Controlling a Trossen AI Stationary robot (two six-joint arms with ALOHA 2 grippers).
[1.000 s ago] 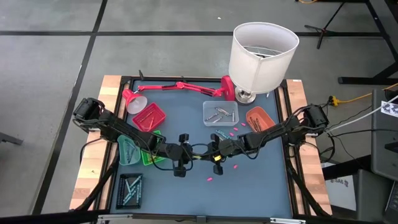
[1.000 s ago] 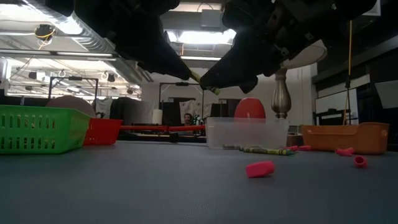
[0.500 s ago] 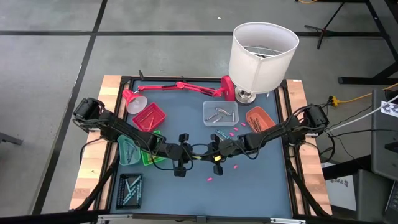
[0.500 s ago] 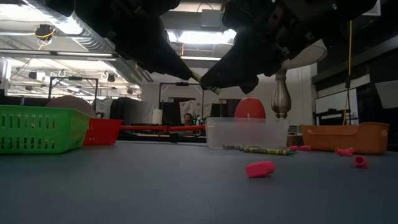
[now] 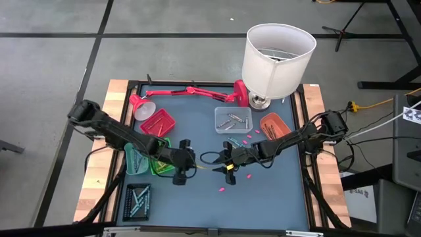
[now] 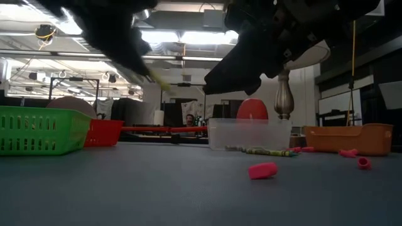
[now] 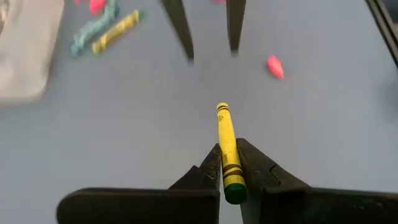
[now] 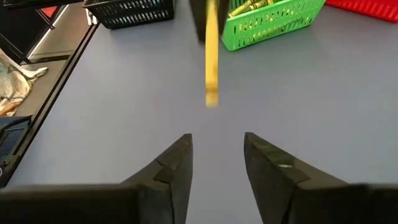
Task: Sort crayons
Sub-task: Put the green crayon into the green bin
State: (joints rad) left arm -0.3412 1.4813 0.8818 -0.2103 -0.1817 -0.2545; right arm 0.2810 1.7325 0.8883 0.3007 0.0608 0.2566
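Left gripper (image 7: 227, 163): jaws closed on a yellow paper-wrapped crayon (image 7: 226, 149), gripped near one end, the rest sticking out forward past the fingertips. In the high view this gripper (image 5: 186, 166) sits above the grey-blue bench (image 5: 197, 125) centre, just beside the green mesh basket (image 5: 160, 164); the crayon (image 5: 202, 165) points toward the right arm.

Right gripper (image 8: 216, 152): jaws apart, nothing between them, facing the free tip of the held crayon (image 8: 211, 53) with a gap. High view puts it (image 5: 214, 158) near bench centre, close to the left one.

Green basket (image 8: 273, 20) holds several yellow crayons. Loose crayons, one yellow and one teal (image 7: 102, 31), lie on the bench near the clear plastic tray (image 5: 233, 120). Small pink stubs (image 6: 262, 170) scattered on the surface. Red tray (image 5: 157, 124), orange tray (image 5: 273, 124), black basket (image 5: 137, 200) sit around the edges.
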